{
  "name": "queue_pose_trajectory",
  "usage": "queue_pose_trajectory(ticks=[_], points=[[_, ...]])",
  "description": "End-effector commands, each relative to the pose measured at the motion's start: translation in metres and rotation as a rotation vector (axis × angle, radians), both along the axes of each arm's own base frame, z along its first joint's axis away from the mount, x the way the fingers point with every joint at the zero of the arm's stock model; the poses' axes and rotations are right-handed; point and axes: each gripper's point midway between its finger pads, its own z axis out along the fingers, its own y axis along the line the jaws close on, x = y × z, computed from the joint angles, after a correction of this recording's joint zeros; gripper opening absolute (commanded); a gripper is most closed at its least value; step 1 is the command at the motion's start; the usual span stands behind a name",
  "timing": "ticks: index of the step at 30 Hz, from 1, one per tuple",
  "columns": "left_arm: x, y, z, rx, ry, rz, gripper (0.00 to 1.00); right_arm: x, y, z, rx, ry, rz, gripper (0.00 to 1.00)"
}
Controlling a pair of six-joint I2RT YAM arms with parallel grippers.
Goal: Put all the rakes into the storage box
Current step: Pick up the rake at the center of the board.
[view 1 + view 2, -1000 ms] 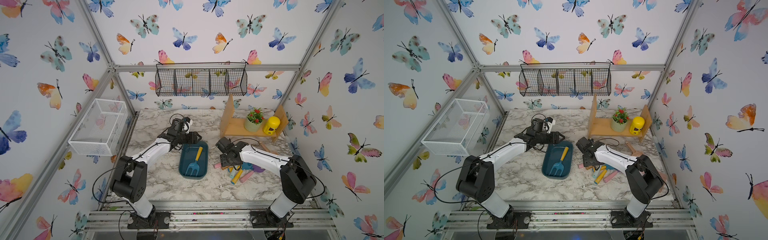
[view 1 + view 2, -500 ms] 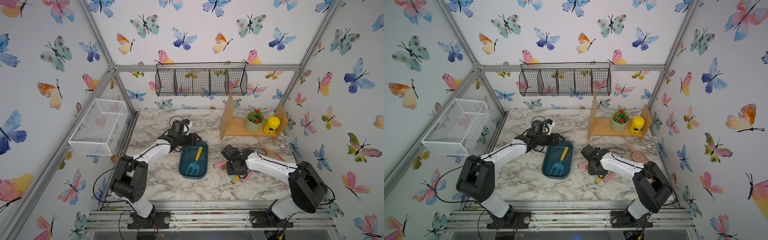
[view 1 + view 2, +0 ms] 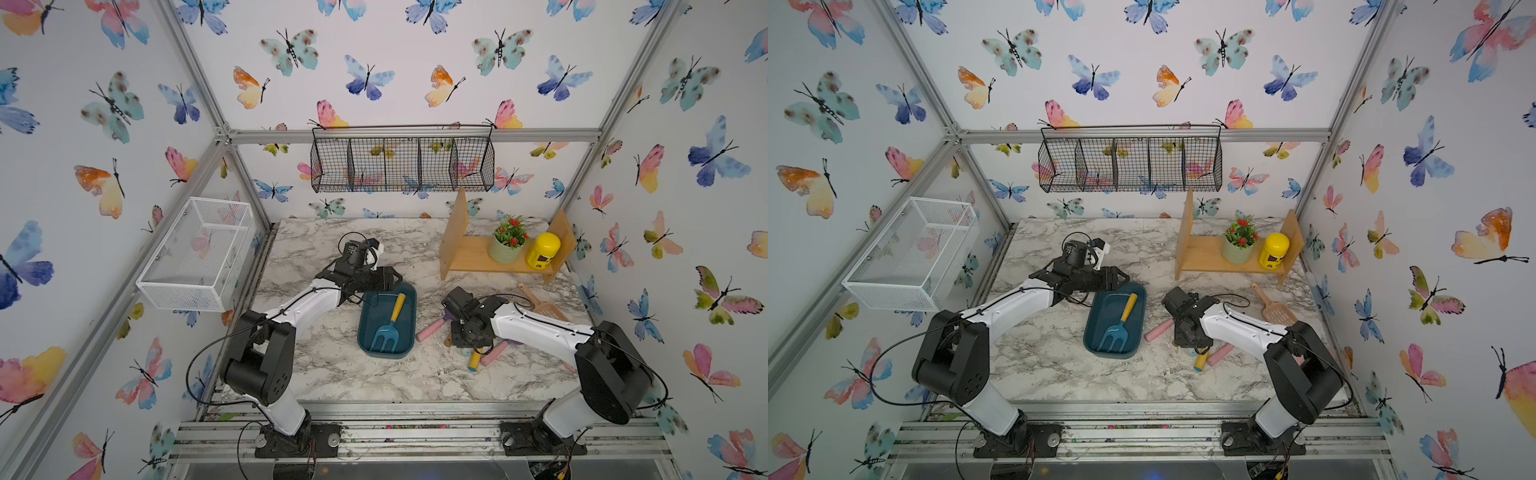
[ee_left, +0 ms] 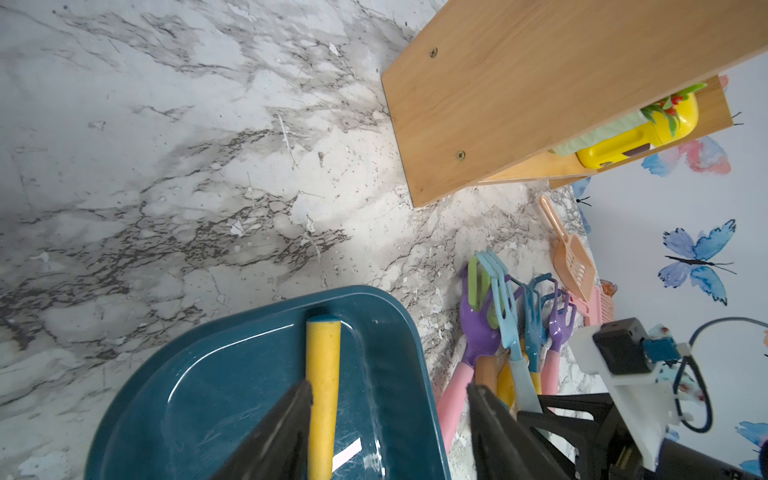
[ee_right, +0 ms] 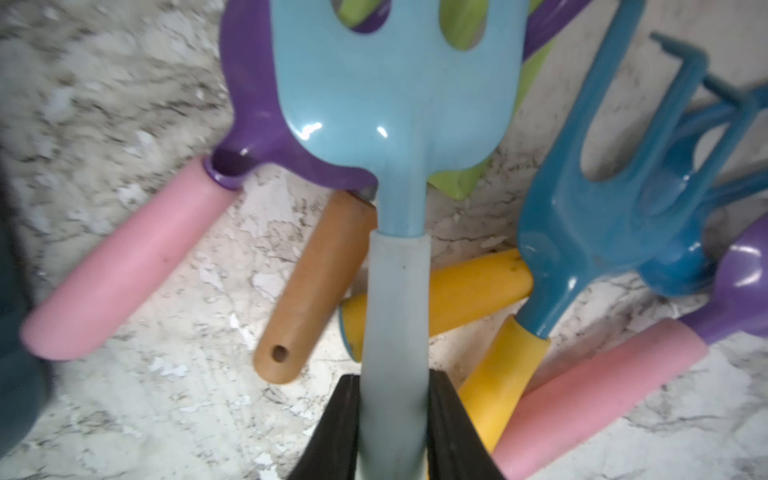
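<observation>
Teal box (image 3: 372,320) holds a yellow-handled fork (image 3: 388,328), left gripper (image 4: 388,386) agape above; right gripper (image 5: 395,376) clamps a pale-blue tool (image 5: 395,104), tines cropped.

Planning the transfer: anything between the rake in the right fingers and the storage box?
Nothing sits on the rake. On the table between it and the storage box lies a pink handle; a lift should clear it. The left fingers hang open over the box's far end, and a yellow-handled fork lies inside.
</observation>
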Motion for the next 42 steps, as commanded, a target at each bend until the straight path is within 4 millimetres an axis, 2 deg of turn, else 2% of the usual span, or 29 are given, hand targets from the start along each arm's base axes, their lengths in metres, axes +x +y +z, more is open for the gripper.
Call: queue_pose_trajectory(ticks=[1,8,10,13,20,23,24,26,29,32,33,34,37,39,41,42], points=[[-0.006,-0.013,0.016,-0.059,-0.017,-0.086,0.64,0.025,0.022,0.032,0.057,-0.081,0.059,0.08],[-0.026,-0.034,0.038,-0.192,-0.025,-0.226,0.67,0.048,0.083,0.075,0.267,-0.161,0.264,0.08],[-0.031,-0.04,0.043,-0.23,-0.021,-0.259,0.71,0.05,0.104,0.087,0.349,-0.179,0.337,0.08],[-0.035,-0.044,0.045,-0.251,-0.017,-0.286,0.72,0.052,0.131,0.105,0.456,-0.2,0.438,0.08],[-0.033,-0.045,0.043,-0.252,-0.011,-0.287,0.72,0.043,0.154,0.114,0.542,-0.146,0.548,0.1],[-0.031,-0.046,0.039,-0.25,-0.002,-0.283,0.68,0.038,0.159,0.116,0.572,-0.127,0.577,0.1],[-0.031,-0.047,0.039,-0.251,-0.001,-0.284,0.65,0.036,0.16,0.117,0.58,-0.124,0.583,0.1],[-0.028,-0.047,0.037,-0.249,0.004,-0.281,0.47,0.033,0.16,0.118,0.589,-0.118,0.593,0.1],[-0.024,-0.047,0.034,-0.235,0.01,-0.264,0.14,0.031,0.159,0.118,0.589,-0.118,0.602,0.11],[-0.019,-0.044,0.029,-0.204,0.018,-0.236,0.0,0.034,0.156,0.119,0.57,-0.132,0.596,0.11],[-0.017,-0.043,0.028,-0.195,0.021,-0.222,0.0,0.035,0.155,0.119,0.559,-0.138,0.59,0.13],[-0.015,-0.04,0.026,-0.178,0.025,-0.2,0.0,0.038,0.153,0.12,0.548,-0.15,0.584,0.18],[-0.003,-0.031,0.024,-0.137,0.041,-0.106,0.0,0.05,0.146,0.126,0.499,-0.202,0.531,0.48],[0.007,-0.021,0.024,-0.131,0.064,-0.014,0.0,0.057,0.142,0.132,0.485,-0.241,0.502,0.72],[0.018,-0.007,0.025,-0.137,0.095,0.09,0.0,0.062,0.141,0.139,0.486,-0.275,0.477,0.87],[0.022,-0.002,0.026,-0.144,0.114,0.132,0.0,0.063,0.143,0.142,0.501,-0.287,0.469,0.9]])
